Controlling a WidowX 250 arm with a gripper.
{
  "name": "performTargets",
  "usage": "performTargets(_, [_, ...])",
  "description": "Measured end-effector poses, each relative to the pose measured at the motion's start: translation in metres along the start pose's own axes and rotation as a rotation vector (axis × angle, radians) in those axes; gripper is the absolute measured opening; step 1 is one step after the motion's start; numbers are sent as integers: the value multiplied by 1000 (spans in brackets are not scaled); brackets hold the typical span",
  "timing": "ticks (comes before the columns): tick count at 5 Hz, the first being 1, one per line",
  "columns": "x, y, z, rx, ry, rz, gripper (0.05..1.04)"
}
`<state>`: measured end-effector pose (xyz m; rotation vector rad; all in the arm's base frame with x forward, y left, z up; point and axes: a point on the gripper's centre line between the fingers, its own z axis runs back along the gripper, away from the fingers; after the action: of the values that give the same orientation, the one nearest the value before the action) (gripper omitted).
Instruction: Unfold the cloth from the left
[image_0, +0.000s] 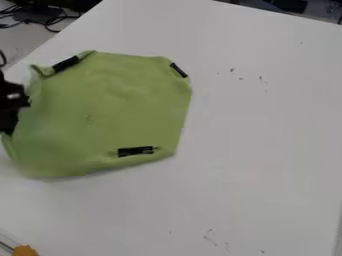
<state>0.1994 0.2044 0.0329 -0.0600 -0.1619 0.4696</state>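
Near left corner: orange object (25, 251) on white table (267, 165). Beyond it, light-green cloth (120, 105) with black strips near its edges, spread right beside black gripper (12, 102), left edge meeting it in view; cannot tell whether gripper grasps cloth or is released. Far left: black cables (50, 21).

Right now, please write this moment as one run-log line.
green cloth: mostly spread on white table | gripper: at its left edge | grasp: unclear

The left edge cuts off the tool (11, 105), the bottom 1 orange object (25, 251).
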Motion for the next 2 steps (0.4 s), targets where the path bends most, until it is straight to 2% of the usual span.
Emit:
performTargets(1, [-14,10,-24,-55,-6,67,63])
performTargets(2, [-22,13,-30,-29,-44,105,84])
